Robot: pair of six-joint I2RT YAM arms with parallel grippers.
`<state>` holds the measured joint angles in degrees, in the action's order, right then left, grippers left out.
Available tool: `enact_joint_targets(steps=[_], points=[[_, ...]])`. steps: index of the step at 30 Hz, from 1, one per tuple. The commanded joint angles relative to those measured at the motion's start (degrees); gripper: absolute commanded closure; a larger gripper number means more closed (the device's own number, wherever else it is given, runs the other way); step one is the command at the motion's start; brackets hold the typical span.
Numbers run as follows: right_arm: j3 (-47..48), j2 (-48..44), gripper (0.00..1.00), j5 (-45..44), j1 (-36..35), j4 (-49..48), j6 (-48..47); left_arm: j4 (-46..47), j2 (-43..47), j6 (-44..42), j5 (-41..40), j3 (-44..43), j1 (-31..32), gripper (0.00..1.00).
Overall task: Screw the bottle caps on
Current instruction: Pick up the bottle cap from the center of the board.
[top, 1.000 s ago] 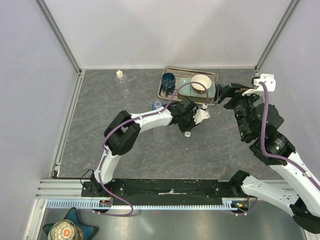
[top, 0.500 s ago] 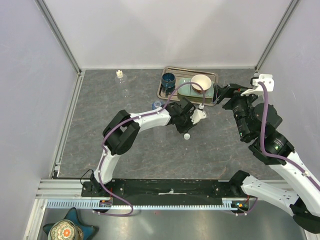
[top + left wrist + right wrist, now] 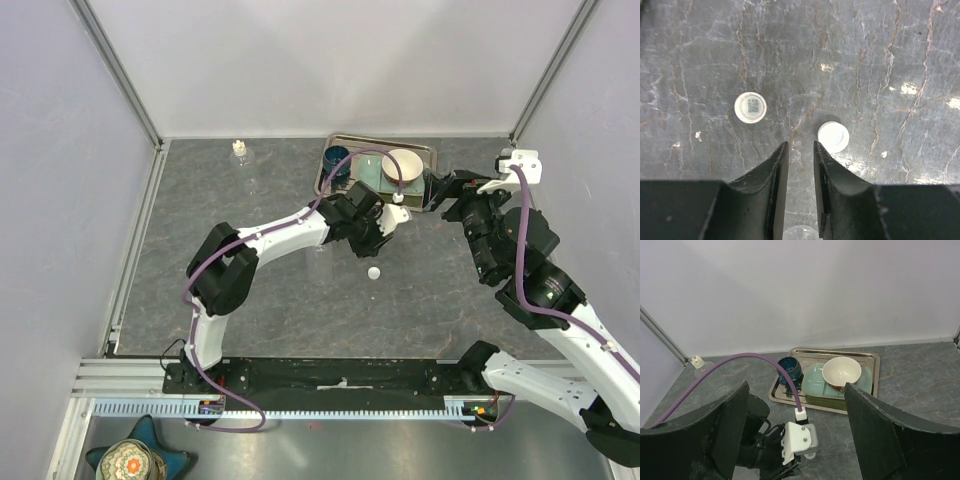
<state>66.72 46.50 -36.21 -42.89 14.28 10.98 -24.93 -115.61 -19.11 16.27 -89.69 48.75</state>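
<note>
Two bottle caps (image 3: 750, 107) lie loose on the table (image 3: 880, 60) just beyond the left gripper (image 3: 801, 146), its jaws narrowly parted, nothing between the tips. Right gripper (image 3: 795, 390) hangs wide open, empty.

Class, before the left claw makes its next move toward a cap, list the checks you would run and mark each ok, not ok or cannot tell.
1. Left claw empty: ok, bare table shows through its gap.
2. Caps in view ahead: ok, white cap close beside the claw, patterned cap further off.
3. Cap centred in the gap: not ok, both lie off to the sides.
4. Right claw open, empty: ok.
5. Bottle held ready: not ok, clear bottle sits far back, unheld.
</note>
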Motion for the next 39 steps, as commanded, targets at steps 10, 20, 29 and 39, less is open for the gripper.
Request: enact_joint_targets(steps=[10,20,29,39], points=[[-0.1,-1.1,0.16,0.2,0.3,-1.0,0.8,-1.5,-1.5,3.0,3.0,0.2,0.6,0.68],[0.1,-1.1,0.16,0.1,0.2,-0.7,0.9,-1.3,-2.7,2.7,2.3,1.6,2.1,0.69],[0.0,-1.2,0.17,-0.2,0.2,-0.4,1.0,-1.4,-3.0,2.7,3.1,1.6,2.3,0.7],[0.1,-1.9,0.17,-0.1,0.2,-0.1,1.1,-1.0,-5.2,2.4,1.8,0.6,2.4,0.72]])
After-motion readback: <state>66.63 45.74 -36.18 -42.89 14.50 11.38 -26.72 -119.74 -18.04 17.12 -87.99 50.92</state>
